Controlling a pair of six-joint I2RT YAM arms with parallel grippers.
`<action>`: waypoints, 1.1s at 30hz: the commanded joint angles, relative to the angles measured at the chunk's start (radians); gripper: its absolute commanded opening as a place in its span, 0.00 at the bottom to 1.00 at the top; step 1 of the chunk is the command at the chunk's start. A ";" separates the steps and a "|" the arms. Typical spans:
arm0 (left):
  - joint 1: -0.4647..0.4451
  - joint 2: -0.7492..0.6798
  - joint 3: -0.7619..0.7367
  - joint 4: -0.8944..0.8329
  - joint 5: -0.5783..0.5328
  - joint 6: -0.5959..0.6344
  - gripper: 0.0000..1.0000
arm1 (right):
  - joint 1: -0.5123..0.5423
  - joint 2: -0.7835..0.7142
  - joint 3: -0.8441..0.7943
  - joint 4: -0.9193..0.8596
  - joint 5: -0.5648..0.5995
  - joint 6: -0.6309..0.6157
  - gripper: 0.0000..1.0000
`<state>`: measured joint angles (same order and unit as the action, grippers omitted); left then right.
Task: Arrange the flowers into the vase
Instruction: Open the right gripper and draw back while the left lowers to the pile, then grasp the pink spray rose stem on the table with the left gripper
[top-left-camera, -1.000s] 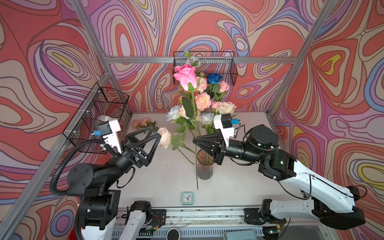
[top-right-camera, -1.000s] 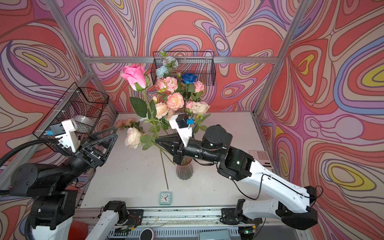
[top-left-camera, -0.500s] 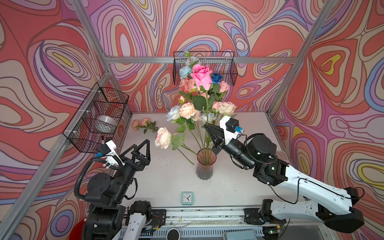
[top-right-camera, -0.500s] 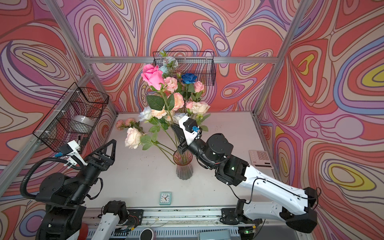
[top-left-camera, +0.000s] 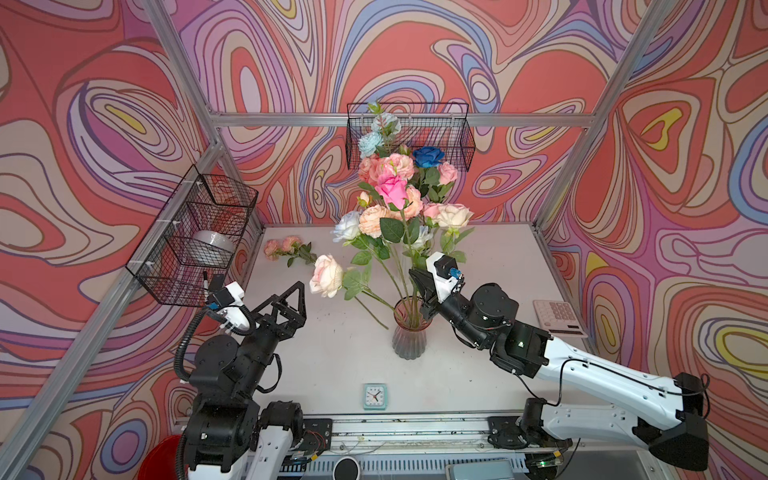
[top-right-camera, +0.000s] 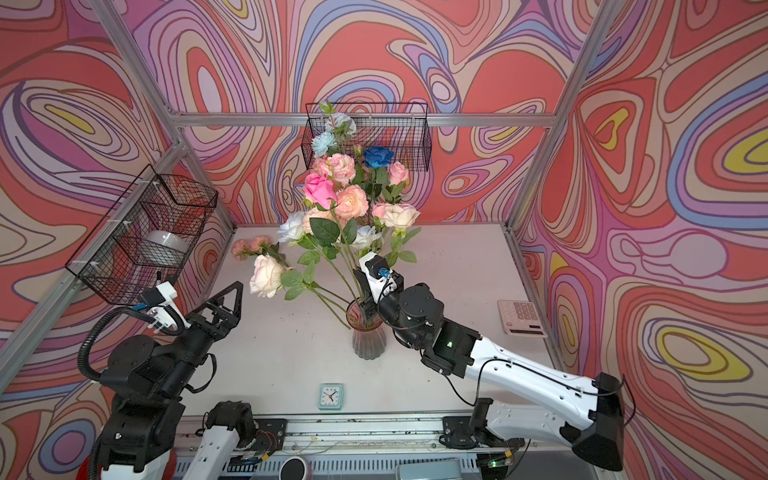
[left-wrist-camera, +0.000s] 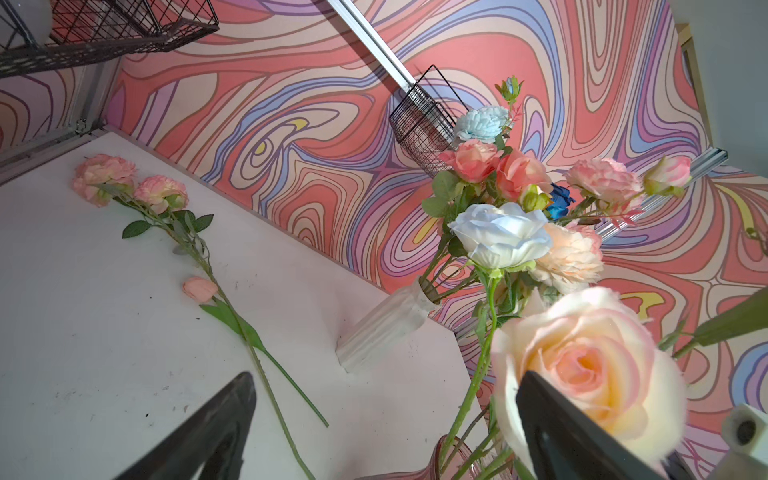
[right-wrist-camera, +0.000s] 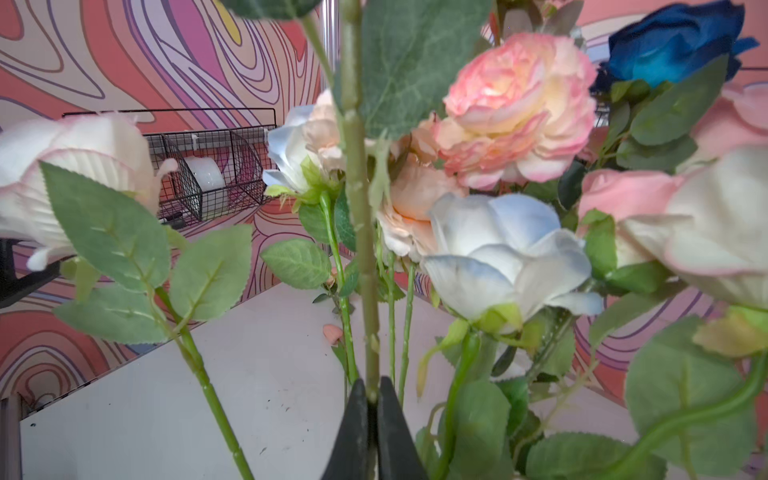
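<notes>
right tool (right-wrist-camera: 372, 386) clamped on magenta rose (top-left-camera: 392, 191) stem, now lowered into vase (top-left-camera: 409, 338) | left tool (top-left-camera: 286, 298) spread wide, empty

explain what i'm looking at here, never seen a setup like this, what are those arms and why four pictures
These are two robot arms on a table, each ending in a two-fingered gripper. Two pictures come from a twin camera overhead that sees the whole scene; the other two come from a small camera on each arm's wrist, looking along its gripper. The job is putting artificial flowers into the glass vase. The right gripper is shut on the stem of the bright pink rose, just above the vase. The left gripper is open and holds nothing. Loose pink flowers lie on the table, with a small clock and a calculator.
</notes>
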<state>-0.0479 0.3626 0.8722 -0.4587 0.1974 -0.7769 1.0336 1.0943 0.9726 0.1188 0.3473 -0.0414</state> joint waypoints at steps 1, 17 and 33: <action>-0.003 0.017 -0.018 -0.015 -0.003 -0.026 1.00 | -0.003 -0.031 -0.027 -0.055 0.051 0.115 0.00; -0.004 0.132 -0.057 -0.081 0.002 -0.065 1.00 | -0.003 -0.141 -0.015 -0.254 -0.001 0.285 0.56; -0.001 0.562 -0.180 0.213 0.062 -0.143 0.63 | -0.003 -0.337 -0.074 -0.340 -0.029 0.304 0.51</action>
<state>-0.0479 0.8398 0.6956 -0.3775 0.2447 -0.8875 1.0336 0.7757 0.9157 -0.1848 0.3168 0.2535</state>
